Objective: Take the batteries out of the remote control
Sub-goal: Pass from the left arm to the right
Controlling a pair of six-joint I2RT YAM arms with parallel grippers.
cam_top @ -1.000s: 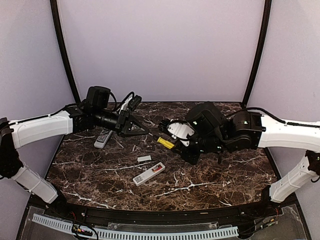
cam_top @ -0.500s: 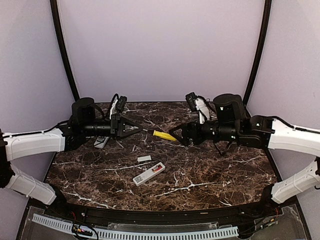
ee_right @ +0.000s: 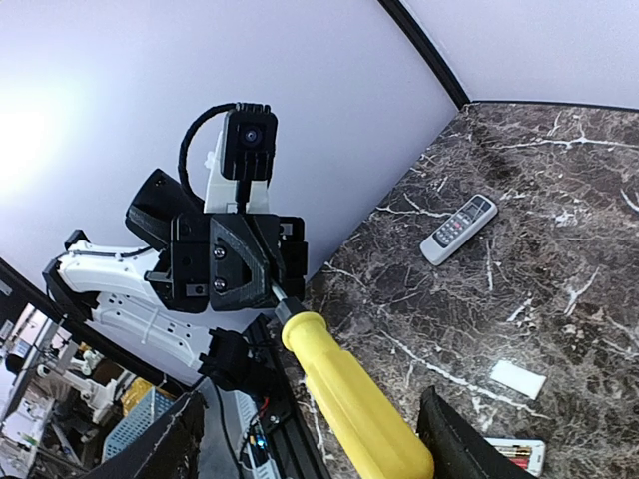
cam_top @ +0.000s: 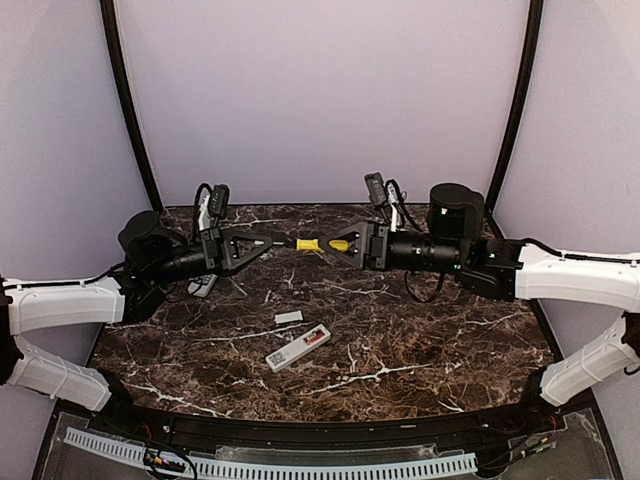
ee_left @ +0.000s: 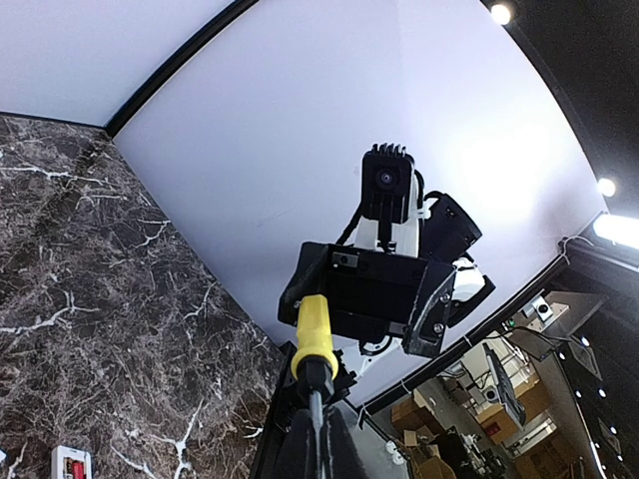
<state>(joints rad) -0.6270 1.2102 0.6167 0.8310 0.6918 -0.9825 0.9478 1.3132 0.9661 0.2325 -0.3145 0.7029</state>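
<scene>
A yellow-handled screwdriver [cam_top: 312, 244] hangs level in the air between my two grippers. My left gripper [cam_top: 274, 241] is shut on its metal shaft, and the wrist view shows the shaft pinched between the fingers [ee_left: 339, 451]. My right gripper [cam_top: 352, 243] faces it, jaws open on either side of the yellow handle [ee_right: 354, 399] with gaps on both sides. The white remote control [cam_top: 298, 347] lies on the marble table with its back open. A reddish battery [cam_top: 318, 337] shows in its compartment. I cannot make out any other batteries.
A small flat grey-white cover plate [cam_top: 288, 317] lies just behind the white remote. A grey remote [cam_top: 203, 285] with buttons lies at the back left, partly under my left arm. Black frame posts [cam_top: 128, 110] rise at the table's back corners.
The screwdriver has risen a little and now hangs level. My left gripper holds its shaft. My right gripper has opened, but its jaws are still on either side of the handle.
</scene>
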